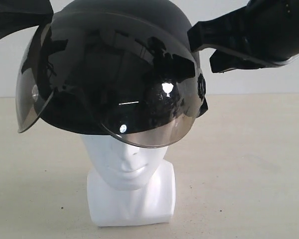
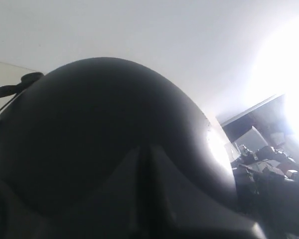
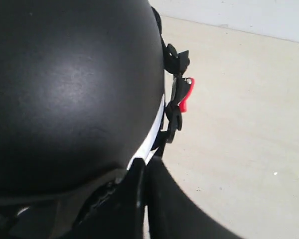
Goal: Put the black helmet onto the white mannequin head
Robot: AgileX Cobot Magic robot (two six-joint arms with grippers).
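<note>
Black helmet [image 1: 114, 64] on white mannequin head [image 1: 129, 169], visor toward exterior camera. Left gripper [image 1: 40, 17] and right gripper [image 1: 204, 37] flank it, grip state unclear.

Item count: one black helmet [image 1: 134, 15] was recorded, carrying one tinted visor [image 1: 139, 94] and one red tab [image 3: 187, 94] among its black strap fittings. One white mannequin head [image 1: 130, 169], one bench [image 1: 249, 174] and one pale back wall [image 1: 249, 74] were recorded. Two hands were recorded, namely one left hand [image 1: 48, 16] and one right hand [image 1: 197, 37], each on its own arm, making two arms in total.
</note>
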